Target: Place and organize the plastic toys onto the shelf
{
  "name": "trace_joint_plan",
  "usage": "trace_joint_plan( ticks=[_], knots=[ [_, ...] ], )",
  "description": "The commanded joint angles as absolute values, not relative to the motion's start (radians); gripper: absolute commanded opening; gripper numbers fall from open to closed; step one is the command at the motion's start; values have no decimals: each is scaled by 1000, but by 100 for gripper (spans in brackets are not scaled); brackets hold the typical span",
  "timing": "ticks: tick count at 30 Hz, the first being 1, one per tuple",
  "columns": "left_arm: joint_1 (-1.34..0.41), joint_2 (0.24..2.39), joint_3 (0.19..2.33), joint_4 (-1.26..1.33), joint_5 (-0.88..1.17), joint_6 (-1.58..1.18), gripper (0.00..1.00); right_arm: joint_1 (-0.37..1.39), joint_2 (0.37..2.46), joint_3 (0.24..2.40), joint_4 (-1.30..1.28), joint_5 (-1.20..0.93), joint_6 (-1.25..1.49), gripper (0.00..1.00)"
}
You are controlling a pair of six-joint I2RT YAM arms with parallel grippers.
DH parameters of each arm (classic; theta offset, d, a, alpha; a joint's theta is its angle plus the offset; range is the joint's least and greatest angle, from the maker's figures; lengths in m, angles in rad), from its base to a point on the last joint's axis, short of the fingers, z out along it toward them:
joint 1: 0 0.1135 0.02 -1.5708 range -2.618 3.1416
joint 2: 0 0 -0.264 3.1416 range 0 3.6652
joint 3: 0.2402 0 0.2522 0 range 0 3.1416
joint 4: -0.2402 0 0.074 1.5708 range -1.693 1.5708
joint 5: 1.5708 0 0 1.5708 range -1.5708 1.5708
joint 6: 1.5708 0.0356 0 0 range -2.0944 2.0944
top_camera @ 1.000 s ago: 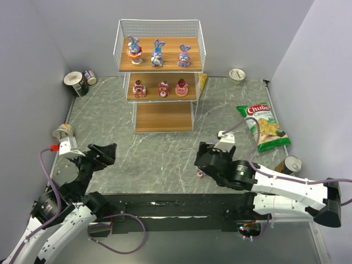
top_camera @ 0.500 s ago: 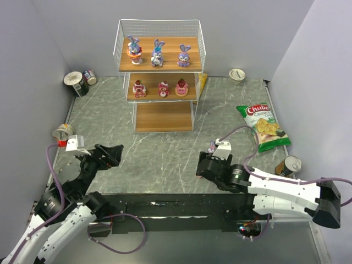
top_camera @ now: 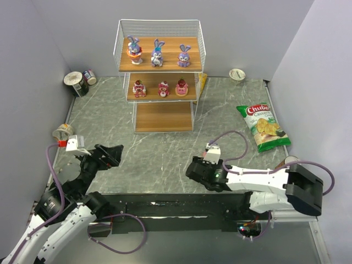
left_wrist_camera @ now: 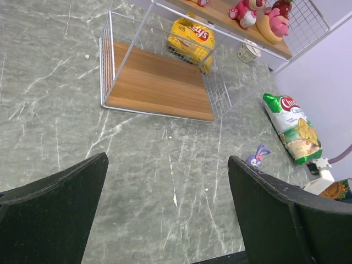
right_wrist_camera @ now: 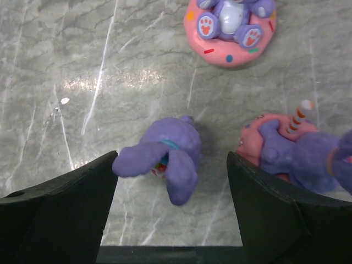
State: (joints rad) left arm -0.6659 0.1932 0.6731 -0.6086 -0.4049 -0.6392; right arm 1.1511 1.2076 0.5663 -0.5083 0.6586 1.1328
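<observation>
Upright on the table [right_wrist_camera: 66,66], a small purple bunny [right_wrist_camera: 165,159] sits midway between the fingers [right_wrist_camera: 60,214] of the right gripper [top_camera: 193,168]. These fingers stand wide apart and grip nothing; whether one fingertip grazes the bunny's ear cannot be told. Just beside the bunny, close to the other finger, lies a straw toy [right_wrist_camera: 280,151], a purple figure on a pink base with a striped straw. Beyond the fingertips lies a ring bunny [right_wrist_camera: 231,25], face up on a pink sprinkled ring. All three are apart from one another and well apart from the shelf [top_camera: 159,118]. On the shelf, the top board carries a row of three bunnies [top_camera: 158,54] and the middle board a row of three pink figures [top_camera: 164,88]. The right arm lies low along the near edge, reaching toward the left with its wrist turned down over the toys. The left gripper [top_camera: 111,154] hangs above the near-left part of the table, tilted toward the shelf. Its fingers [left_wrist_camera: 55,214] are likewise wide apart and hold nothing. From the left wrist, one purple toy [left_wrist_camera: 257,157] shows on the table near the chip bag [top_camera: 264,126].
</observation>
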Motion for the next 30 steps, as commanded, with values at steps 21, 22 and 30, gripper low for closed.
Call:
trace_joint_plan(
  ticks=[21,22,30],
  knots=[
    [-672,170,673,-589,-419,-638,96,1101,1557,654,-216,658,990,12],
    [-672,166,673,-588,-419,-637,96,1103,1557,653,-197,652,970,8],
    [-672,209,689,-571,-377,-629,96,1103,1583,725,69,477,628,0]
  ],
)
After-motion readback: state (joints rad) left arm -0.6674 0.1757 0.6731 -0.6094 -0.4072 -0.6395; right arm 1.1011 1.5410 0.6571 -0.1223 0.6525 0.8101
